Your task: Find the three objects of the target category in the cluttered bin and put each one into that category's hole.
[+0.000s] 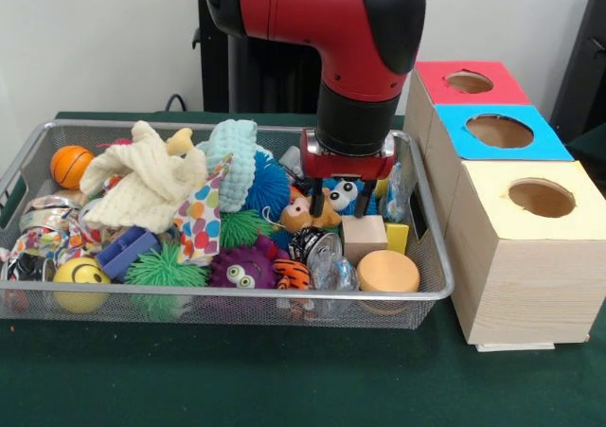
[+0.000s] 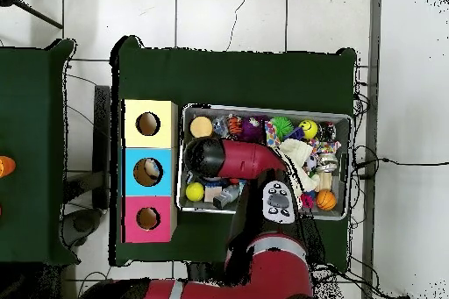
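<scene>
Your gripper [image 1: 339, 203] hangs low over the right end of the wire bin [image 1: 431, 290], its two dark fingers parted by a modest gap and closed on nothing that you can see. The tips sit level with the top of the clutter, with a small blue toy with googly eyes [image 1: 342, 192] showing in the gap between and behind them. Whether they touch it, you cannot tell from the front.

The task does not say which category you are hunting (so judge the target yourself). Just below and to the right of the fingertips in the front view lies a plain wooden cube [image 1: 365, 237], and nearer the camera a round tan disc [image 1: 387, 272]. An orange animal figure [image 1: 301, 214] sits just left of the tips.

The three-hole box [image 1: 516, 247] stands just outside the bin's right wall: red top [image 1: 471, 82] farthest, blue top [image 1: 501, 132] in the middle, pale yellow top [image 1: 538, 198] nearest the camera. From overhead the arm hides the fingers entirely.
</scene>
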Controlling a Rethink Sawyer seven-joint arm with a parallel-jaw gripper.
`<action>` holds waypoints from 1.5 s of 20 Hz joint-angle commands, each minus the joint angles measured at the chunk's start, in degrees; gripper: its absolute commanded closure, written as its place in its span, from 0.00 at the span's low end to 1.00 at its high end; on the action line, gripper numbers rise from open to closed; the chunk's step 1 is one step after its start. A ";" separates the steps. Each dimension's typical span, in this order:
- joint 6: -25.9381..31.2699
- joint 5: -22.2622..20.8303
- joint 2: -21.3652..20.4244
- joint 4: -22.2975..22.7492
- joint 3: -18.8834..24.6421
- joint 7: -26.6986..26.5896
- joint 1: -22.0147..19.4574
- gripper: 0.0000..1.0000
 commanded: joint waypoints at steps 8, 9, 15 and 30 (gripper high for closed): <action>8.29 -1.47 7.38 -12.51 1.46 4.91 2.77 0.00; 8.35 -1.47 7.26 -12.55 1.42 5.03 2.85 0.00; 10.94 -1.87 7.67 -15.71 0.84 4.72 3.72 0.00; 1.66 -3.35 5.20 -4.65 3.64 2.66 -2.71 0.00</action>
